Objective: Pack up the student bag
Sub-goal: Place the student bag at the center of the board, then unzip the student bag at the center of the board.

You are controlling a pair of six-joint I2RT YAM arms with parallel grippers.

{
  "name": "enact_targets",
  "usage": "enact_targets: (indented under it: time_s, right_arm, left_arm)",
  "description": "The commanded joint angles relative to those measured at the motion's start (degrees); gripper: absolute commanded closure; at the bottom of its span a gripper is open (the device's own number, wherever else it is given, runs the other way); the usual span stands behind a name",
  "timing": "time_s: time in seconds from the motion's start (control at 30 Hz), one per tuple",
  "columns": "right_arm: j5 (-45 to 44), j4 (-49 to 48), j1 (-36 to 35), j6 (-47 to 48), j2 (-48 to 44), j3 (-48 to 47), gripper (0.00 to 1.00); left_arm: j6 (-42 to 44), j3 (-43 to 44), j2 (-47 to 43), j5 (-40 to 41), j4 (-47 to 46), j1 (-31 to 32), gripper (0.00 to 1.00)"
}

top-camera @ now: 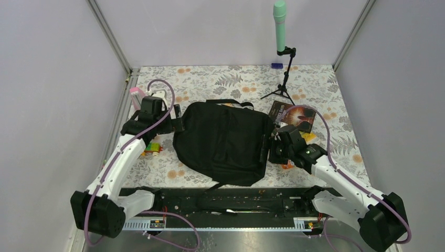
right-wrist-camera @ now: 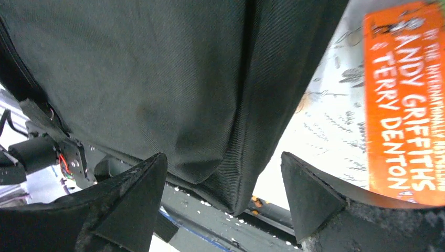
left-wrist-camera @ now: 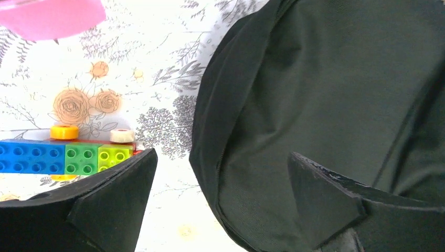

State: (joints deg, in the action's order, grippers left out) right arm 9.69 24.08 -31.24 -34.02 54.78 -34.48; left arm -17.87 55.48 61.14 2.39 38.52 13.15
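- Backpack first, from the top view: the student bag point(top-camera: 223, 142) lies flat in the middle of the flowered table point(top-camera: 336, 89), between the two arms. The left gripper point(top-camera: 177, 119) is at its left edge and the right gripper point(top-camera: 268, 148) at its right edge. Whether either touches the fabric cannot be told from here. A dark book point(top-camera: 294, 114) lies just beside the bag's far right corner, and toy bricks point(top-camera: 152, 148) lie on its left.
- Left wrist view: the fingers point(left-wrist-camera: 120, 184) stand wide apart and hold nothing. The rounded edge of the bag, with its seam, lies between them, nearer to the left finger. The toy bricks and a pink object point(left-wrist-camera: 50, 16) are on the cloth beside it.
- Right wrist view: the fingers point(right-wrist-camera: 136, 184) are also wide and empty. A corner of the bag lies between them, and an orange book cover point(right-wrist-camera: 404, 100) is to the right.
- Handling, as a judgement: the bag looks soft and limp, so it will probably fold and sag when lifted and not keep its shape. The woven fabric seems neither slippery nor fragile. The bag looks bulky rather than heavy. A good place to hold would be the thick seam at the edge or a webbing strap, because the flat panel gives little to pinch. The zip opening is not clearly seen.
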Motion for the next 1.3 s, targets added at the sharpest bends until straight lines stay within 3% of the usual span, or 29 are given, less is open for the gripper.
enact_targets:
  time_s: [0.0,0.23,0.27,0.43,0.5,0.57,0.63,0.7,1.07,1.13,1.17,1.27]
  right_arm:
    - [1.1,-4.1,-3.5,-4.9,0.9,1.8,0.15]
    - [-0.7,-6.3,-4.8,-5.9,1.2,2.0,0.24]
    - [-0.9,-6.4,-4.8,-5.7,1.2,1.9,0.28]
    - [-1.1,-6.5,-4.8,-4.8,1.1,1.2,0.70]
    - [-1.0,-6.8,-5.1,-4.8,1.1,1.1,0.86]
    - [-1.1,-7.1,-6.1,-5.0,0.9,0.9,0.98]
    - [-2.2,-7.4,-8.1,-5.4,0.4,0.6,1.00]
    - [-2.8,-8.4,-10.5,-6.4,0.0,0.4,1.00]
    - [-4.8,-18.0,-22.3,-12.7,6.3,1.4,0.99]
    - [-5.2,-17.3,-22.5,-12.0,6.9,0.9,0.83]
    - [-6.0,-15.7,-22.5,-10.8,6.6,0.3,0.73]
    - [-11.0,-8.2,-22.5,-5.2,3.8,-3.1,0.43]
  left_arm:
    - [0.3,-0.8,4.3,0.3,-1.1,-1.3,0.03]
    - [0.4,-1.3,7.6,-3.8,-1.5,-1.4,0.08]
    - [0.5,-1.6,8.2,-5.0,-1.5,-1.4,0.08]
    - [1.1,-2.1,11.9,-7.7,-0.8,-1.4,0.25]
    - [1.1,-2.1,13.0,-9.0,-0.9,-1.4,0.42]
    - [0.9,-1.7,13.3,-10.0,-1.1,-1.4,0.67]
    - [0.5,-0.8,13.5,-10.4,-1.4,-1.4,0.88]
    - [0.3,0.7,13.7,-10.0,-1.4,-1.4,1.00]
    - [-2.5,10.0,16.1,-5.7,-2.4,-1.4,1.00]
    - [-1.7,11.3,17.9,-5.6,-1.5,-1.4,1.00]
    - [-1.1,11.8,18.6,-5.4,-0.6,-1.4,0.93]
    - [0.3,11.9,18.3,-4.3,0.7,-1.2,0.43]
